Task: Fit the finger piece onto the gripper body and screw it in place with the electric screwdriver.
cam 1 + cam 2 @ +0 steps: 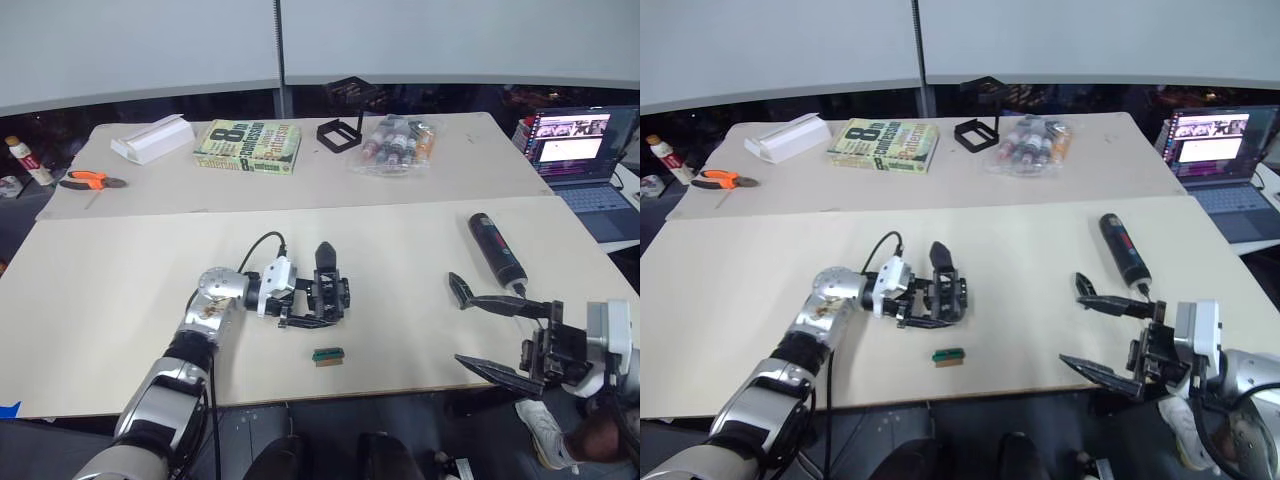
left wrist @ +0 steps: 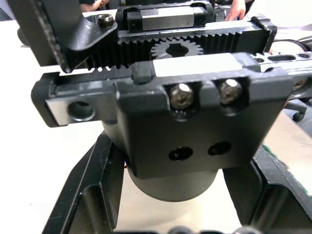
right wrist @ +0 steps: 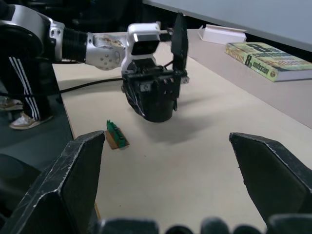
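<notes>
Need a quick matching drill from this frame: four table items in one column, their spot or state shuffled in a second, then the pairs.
Things:
1. gripper body
2. electric screwdriver
3. green block
4. orange-handled pliers

Places or states:
A. far left of the rear table, near its edge
B. lying free on the front table, beyond the open right gripper
C. clamped in the left gripper
D. lying free, nearer the front table's front edge than the gripper body

Pairs: 1-C, 2-B, 3-D, 4-A
</notes>
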You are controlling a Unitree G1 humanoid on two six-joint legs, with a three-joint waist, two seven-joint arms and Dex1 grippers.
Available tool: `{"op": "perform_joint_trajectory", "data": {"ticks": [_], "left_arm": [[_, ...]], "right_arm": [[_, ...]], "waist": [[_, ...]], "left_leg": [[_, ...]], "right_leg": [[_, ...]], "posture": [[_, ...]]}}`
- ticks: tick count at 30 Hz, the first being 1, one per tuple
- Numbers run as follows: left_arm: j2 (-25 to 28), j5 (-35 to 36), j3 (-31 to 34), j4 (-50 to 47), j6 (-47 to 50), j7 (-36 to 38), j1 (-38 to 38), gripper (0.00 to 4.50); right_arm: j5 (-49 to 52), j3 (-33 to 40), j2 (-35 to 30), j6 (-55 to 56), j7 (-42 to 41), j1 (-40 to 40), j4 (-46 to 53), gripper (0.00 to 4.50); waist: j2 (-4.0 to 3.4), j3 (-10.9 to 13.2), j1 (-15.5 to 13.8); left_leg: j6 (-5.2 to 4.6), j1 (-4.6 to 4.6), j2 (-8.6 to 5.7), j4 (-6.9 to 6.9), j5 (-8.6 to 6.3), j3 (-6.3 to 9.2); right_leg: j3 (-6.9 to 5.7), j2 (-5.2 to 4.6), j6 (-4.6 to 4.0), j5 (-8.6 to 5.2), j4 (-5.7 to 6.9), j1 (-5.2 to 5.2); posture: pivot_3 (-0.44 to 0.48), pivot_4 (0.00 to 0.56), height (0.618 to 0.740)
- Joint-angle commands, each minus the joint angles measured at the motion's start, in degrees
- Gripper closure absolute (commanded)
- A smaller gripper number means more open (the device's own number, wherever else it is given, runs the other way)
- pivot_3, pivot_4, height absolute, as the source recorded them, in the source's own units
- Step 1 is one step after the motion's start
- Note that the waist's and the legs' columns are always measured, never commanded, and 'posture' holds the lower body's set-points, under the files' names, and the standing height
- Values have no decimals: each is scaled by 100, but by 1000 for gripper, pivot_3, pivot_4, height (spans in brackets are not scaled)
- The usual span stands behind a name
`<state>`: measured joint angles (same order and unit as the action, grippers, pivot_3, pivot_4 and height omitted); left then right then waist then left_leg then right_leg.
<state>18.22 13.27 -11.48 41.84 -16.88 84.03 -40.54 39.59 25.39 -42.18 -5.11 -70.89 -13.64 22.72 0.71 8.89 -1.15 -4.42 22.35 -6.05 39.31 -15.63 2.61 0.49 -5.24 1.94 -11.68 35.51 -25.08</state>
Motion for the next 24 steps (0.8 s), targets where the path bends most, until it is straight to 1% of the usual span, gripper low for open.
{"op": "perform_joint_trajectory", "data": {"ticks": [1, 10, 13, 16, 19, 21, 22, 23, 24], "left_arm": [[-167, -81, 70, 287, -306, -14, -311, 2159], [-268, -531, 15, 1087, -877, 184, -487, 2159], [-294, -639, 47, 1375, -1022, 141, -560, 2159], [-291, -732, 55, 1613, -1008, 116, -634, 2159], [-255, -757, 67, 1726, -903, 131, -672, 2159], [-241, -731, 126, 1751, -878, 64, -698, 1124], [-218, -717, 158, 1749, -881, 51, -691, 783], [-183, -713, 192, 1733, -936, 19, -668, 273], [-144, -679, 226, 1696, -884, 63, -633, 50]], "right_arm": [[195, 298, 9, -53, 218, -142, 407, 0], [260, 440, 25, -55, 352, -468, 583, 0], [256, 436, 0, -27, 331, -478, 525, 0], [276, 463, -34, -40, 320, -463, 487, 0], [274, 495, -21, -21, 285, -531, 472, 0], [269, 492, -8, -20, 295, -537, 457, 0], [264, 494, 5, -10, 293, -553, 452, 0], [266, 502, 26, 2, 289, -586, 455, 0], [268, 513, 41, 14, 280, -621, 461, 0]], "waist": [[0, 0, -12], [1, 1, -38], [1, 1, -58], [1, 1, -78], [1, 1, -98], [1, 1, -100], [1, 1, -100], [1, 1, -100], [1, 1, -99]], "left_leg": [[-1, 0, -1, 3, 0, -1], [-8, 4, 1, 38, -5, -1], [-13, 7, 0, 49, -8, -1], [-35, 4, 0, 52, -21, -2], [-34, 4, 0, 57, -20, -3], [-34, 3, 1, 57, -21, -3], [-34, 2, 0, 57, -20, -3], [-35, 2, 1, 57, -21, -4], [-35, 2, 1, 57, -21, -3]], "right_leg": [[1, 0, 0, 0, 3, 0], [1, 2, 2, -1, 28, 0], [0, 2, 2, -1, 31, 3], [1, 2, 2, -1, 34, 5], [0, 3, 2, -1, 38, 6], [0, 4, 2, -1, 40, 6], [1, 4, 2, -1, 41, 6], [1, 4, 2, -1, 42, 5], [1, 4, 2, -1, 43, 5]], "posture": [[0, 150, 740], [0, 150, 740], [0, 150, 740], [0, 150, 740], [0, 150, 740], [0, 150, 740], [0, 150, 740], [0, 150, 740], [0, 150, 740]]}}
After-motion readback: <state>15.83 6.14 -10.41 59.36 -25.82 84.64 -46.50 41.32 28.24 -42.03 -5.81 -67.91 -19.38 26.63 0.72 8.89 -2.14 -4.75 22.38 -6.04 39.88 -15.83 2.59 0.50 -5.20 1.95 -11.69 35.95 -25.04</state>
